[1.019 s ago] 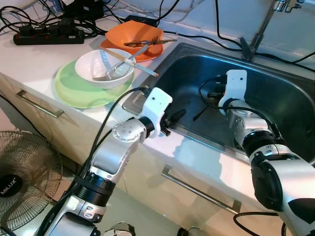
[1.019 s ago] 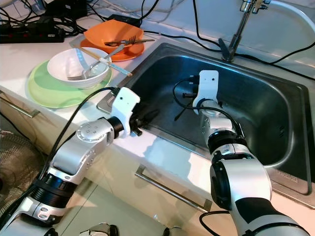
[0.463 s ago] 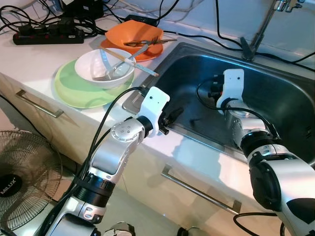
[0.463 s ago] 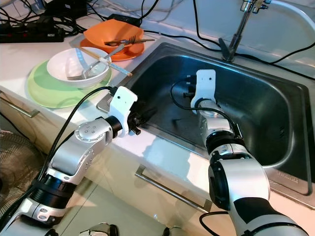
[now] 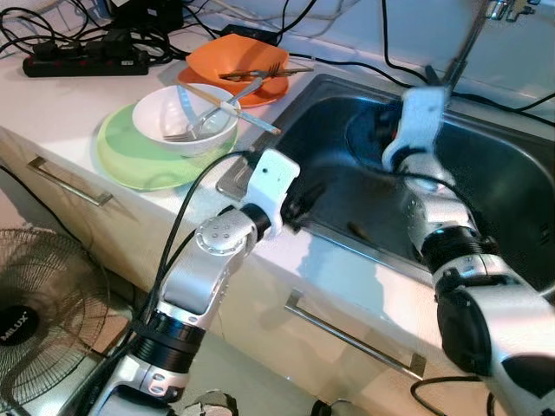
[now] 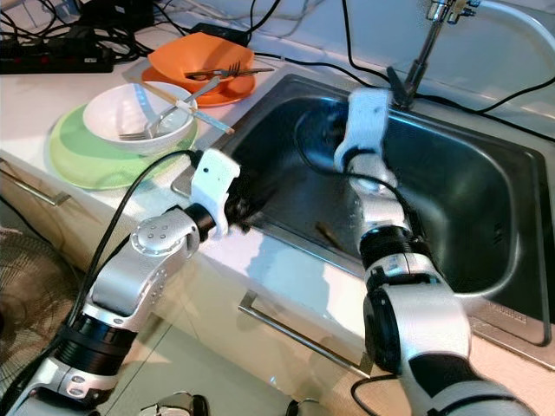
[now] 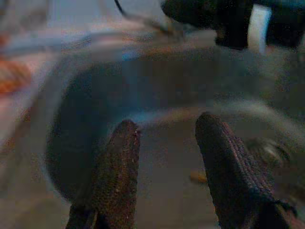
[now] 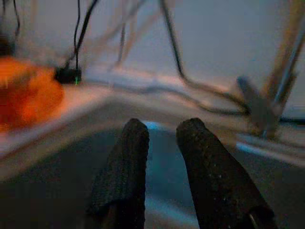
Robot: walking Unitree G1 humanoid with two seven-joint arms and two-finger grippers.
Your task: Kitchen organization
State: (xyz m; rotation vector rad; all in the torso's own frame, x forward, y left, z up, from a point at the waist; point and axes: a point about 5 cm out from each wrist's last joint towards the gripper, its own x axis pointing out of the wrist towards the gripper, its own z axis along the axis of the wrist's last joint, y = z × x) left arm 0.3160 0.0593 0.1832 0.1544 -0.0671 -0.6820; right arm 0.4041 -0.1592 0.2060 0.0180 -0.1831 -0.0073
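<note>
Right gripper [image 8: 159,138] has lifted from sink [image 6: 486,199], dropping chopstick [image 6: 328,232]; fingers slightly parted, empty

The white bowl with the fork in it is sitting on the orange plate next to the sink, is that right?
Not quite. The white bowl, fork inside, sits on the green plate, as the left eye view shows. The orange plate lies behind it, nearer the sink.

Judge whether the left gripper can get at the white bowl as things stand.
Probably yes. The left gripper hangs at the sink's near edge, open and empty. The white bowl sits on the counter beside it, with nothing between. Cutlery lies inside.
</note>
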